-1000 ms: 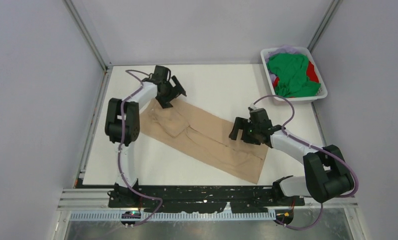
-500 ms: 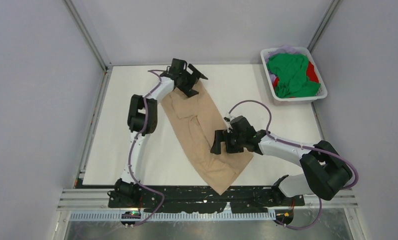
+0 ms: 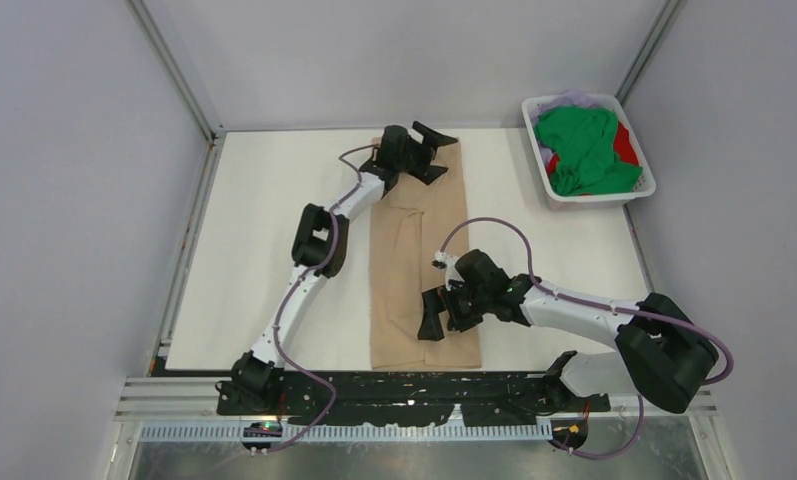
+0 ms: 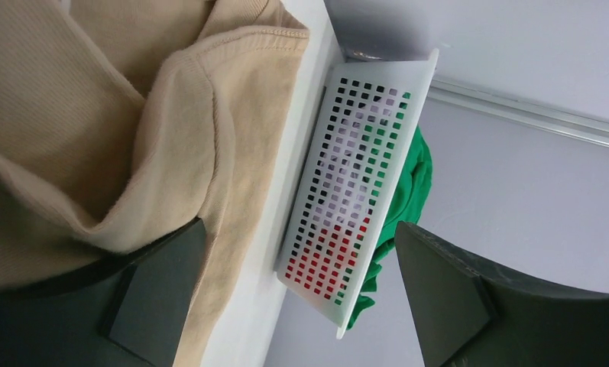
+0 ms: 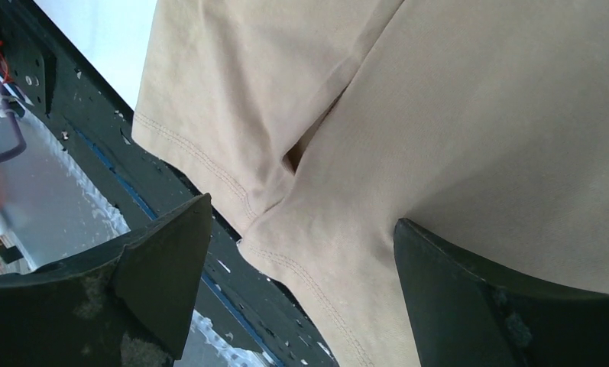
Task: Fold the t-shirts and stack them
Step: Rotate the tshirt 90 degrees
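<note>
The beige t-shirt (image 3: 419,270) lies on the white desk (image 3: 264,250) as a long, narrow strip. It reaches from the far edge to the near edge, about in the middle. Its cloth is soft and matte. The left wrist view shows a ribbed collar band with a stitched edge, and the right wrist view shows smooth cloth with double-stitched hems and a side folded inward.

At the far right corner stands a white plastic basket (image 3: 599,198) with a wall of small square holes. In it lies a crumpled green t-shirt (image 3: 584,150), with a red one (image 3: 626,145) under it and a pale lilac one (image 3: 571,98) at the back.

The left fingers (image 3: 436,137) are wide apart at the far end of the beige shirt. One finger rests against the bunched cloth by the collar, and the other stands free toward the basket. The right fingers (image 3: 432,328) are also wide apart, low over the near end by the hem. I cannot tell if they press on the cloth. Neither pair is closed on anything.
</note>
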